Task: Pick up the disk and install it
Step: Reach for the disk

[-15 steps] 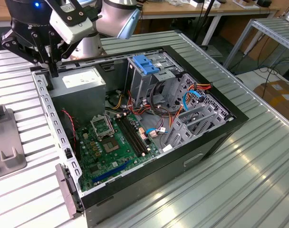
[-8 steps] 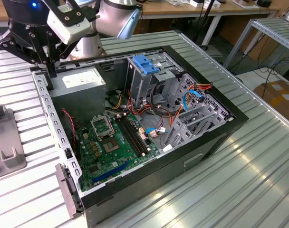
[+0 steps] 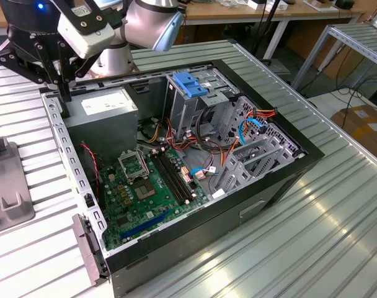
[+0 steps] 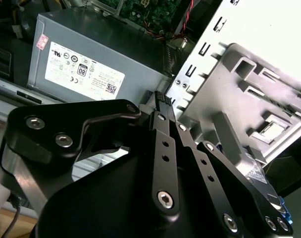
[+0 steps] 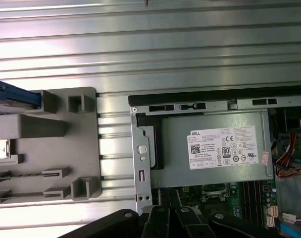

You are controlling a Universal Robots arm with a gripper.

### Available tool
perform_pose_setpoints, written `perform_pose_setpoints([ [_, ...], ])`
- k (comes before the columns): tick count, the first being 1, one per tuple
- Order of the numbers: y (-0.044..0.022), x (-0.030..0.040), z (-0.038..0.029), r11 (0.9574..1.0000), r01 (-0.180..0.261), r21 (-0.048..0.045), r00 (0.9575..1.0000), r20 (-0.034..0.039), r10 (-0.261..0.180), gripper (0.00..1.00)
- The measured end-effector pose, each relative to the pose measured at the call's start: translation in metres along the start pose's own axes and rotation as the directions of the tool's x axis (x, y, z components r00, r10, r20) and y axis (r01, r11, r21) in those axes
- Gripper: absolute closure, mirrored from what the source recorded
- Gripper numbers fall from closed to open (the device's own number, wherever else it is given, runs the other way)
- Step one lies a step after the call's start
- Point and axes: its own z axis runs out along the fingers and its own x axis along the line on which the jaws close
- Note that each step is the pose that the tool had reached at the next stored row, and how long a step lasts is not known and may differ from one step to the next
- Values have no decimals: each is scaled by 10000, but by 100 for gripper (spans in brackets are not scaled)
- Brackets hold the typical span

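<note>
Hovering at the corner of the open computer case, fingers together, far from the disk.

The gripper (image 4: 162, 99) has its two black fingers pressed one against the other, and nothing is held between them. In the exterior view it hangs over the edge of the computer case (image 3: 188, 248), just beside the grey power supply (image 3: 102, 110) with its white label. The disk (image 5: 12, 94) is outside the case: in the first wrist view the blue edge of its frame shows on the grey holder (image 5: 85, 148). This holder lies on the ribbed metal table (image 3: 337, 236), near the case wall. The gripper and the disk are well apart. Inside the case, a blue bracket (image 3: 190, 81) sits on top of the metal drive cage, on the side far from the gripper.
</note>
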Motion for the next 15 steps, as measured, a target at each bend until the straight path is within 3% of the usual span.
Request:
perform_pose_setpoints([
  [15,-5,68,-1,10000,0,0,10000,0,0,90],
])
